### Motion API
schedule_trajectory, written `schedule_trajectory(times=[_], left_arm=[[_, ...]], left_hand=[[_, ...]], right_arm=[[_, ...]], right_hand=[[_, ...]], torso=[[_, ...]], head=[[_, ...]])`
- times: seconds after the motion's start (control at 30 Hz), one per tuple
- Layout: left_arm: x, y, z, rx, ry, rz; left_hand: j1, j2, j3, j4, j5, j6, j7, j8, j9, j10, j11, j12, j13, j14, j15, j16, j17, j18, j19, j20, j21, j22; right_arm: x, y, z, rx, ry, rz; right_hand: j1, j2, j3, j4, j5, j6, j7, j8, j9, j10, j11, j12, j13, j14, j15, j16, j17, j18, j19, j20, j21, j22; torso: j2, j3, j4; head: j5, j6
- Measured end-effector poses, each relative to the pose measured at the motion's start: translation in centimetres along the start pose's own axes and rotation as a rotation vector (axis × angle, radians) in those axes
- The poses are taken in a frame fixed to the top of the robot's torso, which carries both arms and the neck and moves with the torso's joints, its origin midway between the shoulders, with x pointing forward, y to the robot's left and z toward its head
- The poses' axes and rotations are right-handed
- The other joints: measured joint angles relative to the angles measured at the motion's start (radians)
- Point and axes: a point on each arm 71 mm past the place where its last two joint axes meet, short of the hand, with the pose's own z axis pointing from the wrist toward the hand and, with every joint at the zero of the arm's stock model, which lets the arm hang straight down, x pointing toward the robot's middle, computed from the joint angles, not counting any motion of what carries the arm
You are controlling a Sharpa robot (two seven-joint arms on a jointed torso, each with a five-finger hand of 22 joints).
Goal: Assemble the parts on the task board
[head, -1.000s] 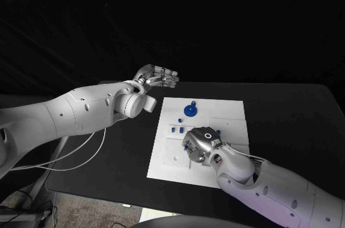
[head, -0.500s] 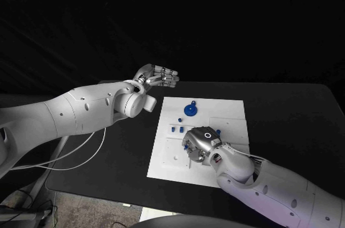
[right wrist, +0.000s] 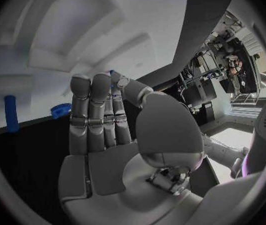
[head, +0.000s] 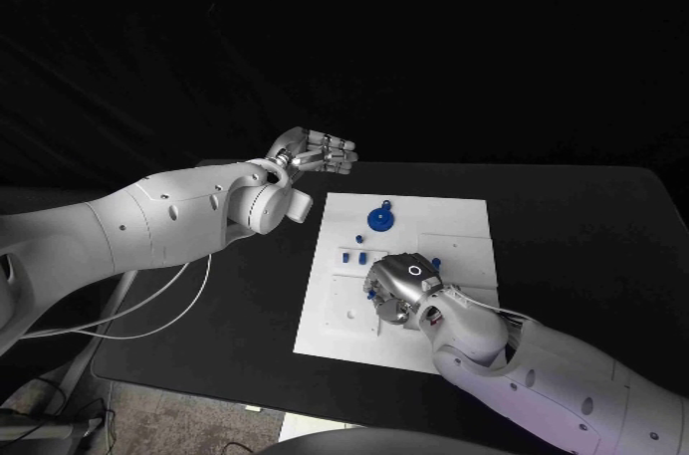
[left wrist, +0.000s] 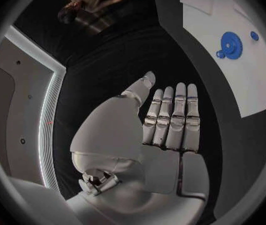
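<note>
The right hand [head: 403, 281] sits low on the task board [head: 452, 221], fingers together by a small blue part [right wrist: 113, 75]. The left hand [head: 316, 152] is far off, fingers together, holding nothing.

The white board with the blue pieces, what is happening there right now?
A two-armed robot is assembling small blue parts on the white task board. The right robot hand is down on the board's middle, over some small blue parts; whether it holds one cannot be told. The left robot hand is raised over the black table beyond the board's far left corner, holding nothing, fingers straight and close together. A blue gear lies near the board's far edge.
</note>
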Motion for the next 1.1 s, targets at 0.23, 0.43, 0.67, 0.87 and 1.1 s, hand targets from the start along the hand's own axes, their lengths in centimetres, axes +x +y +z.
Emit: schedule_trajectory(times=[0.23, 0.43, 0.67, 0.87, 1.1], left_arm=[[0.0, 0.0, 0.0, 0.000, -0.001, 0.000], [0.0, 0.0, 0.0, 0.000, 0.000, 0.000], [0.1, 0.0, 0.1, -0.001, 0.001, 0.000], [0.1, 0.0, 0.1, -0.001, 0.002, 0.000], [0.1, 0.0, 0.1, -0.003, 0.002, 0.000]], left_hand=[[0.001, 0.001, 0.000, 0.000, 0.000, 0.000, 0.000, 0.000, 0.000, 0.000, 0.000, 0.000, 0.000, 0.000, 0.000, 0.000, 0.000, 0.000, 0.000, 0.000, 0.000, 0.000], [0.001, 0.001, 0.000, 0.000, 0.000, 0.000, 0.000, 0.000, 0.000, 0.000, 0.000, 0.000, 0.000, 0.000, 0.000, 0.000, 0.000, 0.000, 0.000, 0.000, 0.000, 0.000], [0.001, 0.001, 0.000, 0.000, 0.000, 0.000, 0.000, 0.000, 0.000, 0.000, 0.000, 0.000, 0.000, 0.000, 0.000, 0.000, 0.000, 0.000, 0.000, 0.000, 0.000, 0.000], [0.001, 0.001, 0.000, 0.000, 0.000, 0.000, 0.000, 0.000, 0.000, 0.000, 0.000, 0.000, 0.000, 0.000, 0.000, 0.000, 0.000, 0.000, 0.000, 0.000, 0.000, 0.000], [0.001, 0.001, -0.006, 0.001, 0.000, 0.000, 0.000, 0.000, 0.000, -0.003, -0.004, 0.000, 0.000, 0.000, 0.000, 0.000, 0.000, 0.000, 0.000, 0.000, 0.000, -0.006]], right_arm=[[0.0, 0.0, 0.0, 0.000, 0.003, 0.000], [0.2, 0.0, 0.2, 0.003, 0.009, -0.003], [0.7, 0.3, 0.4, -0.001, 0.022, -0.012], [0.8, 0.4, 0.5, -0.004, 0.024, -0.018], [1.0, 0.4, 0.4, -0.004, 0.027, -0.016]], right_hand=[[0.000, 0.000, -0.001, -0.001, 0.000, 0.000, 0.000, -0.001, 0.000, 0.000, 0.000, 0.000, 0.000, 0.000, 0.000, 0.000, -0.002, 0.000, 0.000, 0.000, -0.009, 0.000], [0.000, 0.000, -0.001, -0.001, 0.000, 0.000, 0.000, -0.002, 0.000, 0.000, 0.000, 0.000, 0.000, 0.000, 0.000, -0.001, -0.002, -0.001, 0.000, 0.000, -0.015, 0.000], [0.000, 0.000, -0.001, -0.001, 0.000, -0.004, 0.000, 0.002, -0.001, 0.000, 0.000, 0.000, 0.000, 0.000, 0.000, -0.001, -0.004, -0.002, 0.000, 0.000, -0.018, 0.000], [0.000, 0.000, -0.001, -0.001, 0.000, -0.006, -0.001, 0.002, 0.000, 0.000, 0.000, 0.000, 0.000, 0.000, 0.000, -0.001, -0.007, -0.003, 0.000, 0.000, -0.032, 0.000], [-0.028, -0.027, -0.039, 0.012, 0.044, -0.082, 0.020, 0.010, -0.003, -0.099, 0.027, 0.002, 0.001, -0.003, 0.009, -0.001, -0.008, -0.003, 0.009, 0.009, -0.051, 0.001]], torso=[[0.000, 0.0002, -0.0004], [0.000, 0.0000, -0.0004], [0.000, -0.0003, 0.0003], [0.000, -0.0003, 0.0001], [0.000, -0.0003, -0.0001]], head=[[0.000, -0.001], [0.001, -0.002], [0.001, -0.003], [0.000, -0.005], [-0.001, -0.005]])
